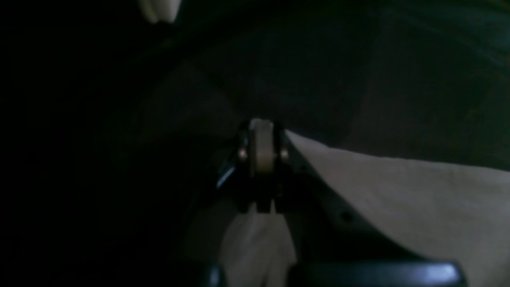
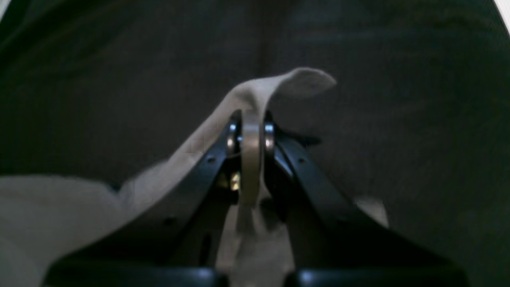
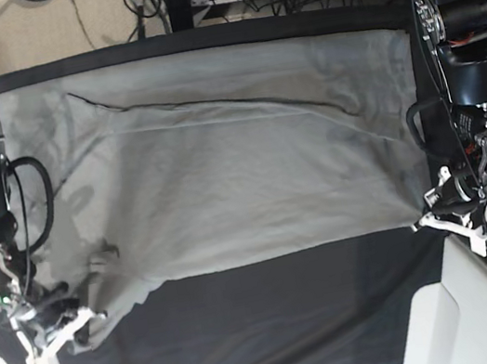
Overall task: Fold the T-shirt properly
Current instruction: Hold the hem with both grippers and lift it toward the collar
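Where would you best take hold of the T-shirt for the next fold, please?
Probably at its near corners, from the outer sides: the T-shirt lies spread flat, and the left end effector and right end effector are each shut on the cloth there.

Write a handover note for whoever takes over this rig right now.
Left gripper: shut on the T-shirt, pinching a near corner of it.
Right gripper: shut on the T-shirt, pinching a near corner with a flap sticking up past the fingers.
T-shirt: spread wide across the black cloth, a crease running across its far part, bunched near the right gripper.
Done: both near corners gripped.
Left: no tidy fold shows yet; carry the gripped edge over and finish folding.
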Action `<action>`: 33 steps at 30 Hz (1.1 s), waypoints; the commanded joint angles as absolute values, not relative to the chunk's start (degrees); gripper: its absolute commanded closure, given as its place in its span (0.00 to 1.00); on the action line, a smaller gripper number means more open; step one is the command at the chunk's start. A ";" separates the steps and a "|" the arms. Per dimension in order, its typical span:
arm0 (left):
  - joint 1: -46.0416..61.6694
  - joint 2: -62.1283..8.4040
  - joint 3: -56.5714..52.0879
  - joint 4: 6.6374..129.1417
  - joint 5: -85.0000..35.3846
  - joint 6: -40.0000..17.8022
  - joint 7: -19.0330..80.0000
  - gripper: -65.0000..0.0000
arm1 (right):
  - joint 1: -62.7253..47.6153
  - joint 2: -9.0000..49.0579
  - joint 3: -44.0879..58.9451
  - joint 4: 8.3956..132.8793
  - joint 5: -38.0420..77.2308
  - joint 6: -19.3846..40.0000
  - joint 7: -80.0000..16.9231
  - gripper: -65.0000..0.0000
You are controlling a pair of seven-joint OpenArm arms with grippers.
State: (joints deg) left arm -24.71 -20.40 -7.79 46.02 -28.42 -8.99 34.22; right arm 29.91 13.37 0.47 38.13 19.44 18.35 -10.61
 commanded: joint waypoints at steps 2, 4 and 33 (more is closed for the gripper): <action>-25.01 -21.32 -7.96 49.01 -28.79 -9.10 33.36 1.00 | 31.52 14.11 0.57 38.90 20.00 18.24 -11.74 1.00; -23.43 -21.23 -7.96 51.82 -28.79 -9.10 33.54 1.00 | 31.34 14.02 0.66 39.08 20.00 18.15 -13.41 1.00; -4.70 -20.53 -8.13 72.13 -28.79 -9.10 40.13 1.00 | 11.47 11.03 10.42 67.91 20.26 15.60 -34.51 1.00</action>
State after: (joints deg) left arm -3.75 -19.55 -7.79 71.18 -28.42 -8.97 41.12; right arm 10.28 10.39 10.17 66.83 19.59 15.42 -35.24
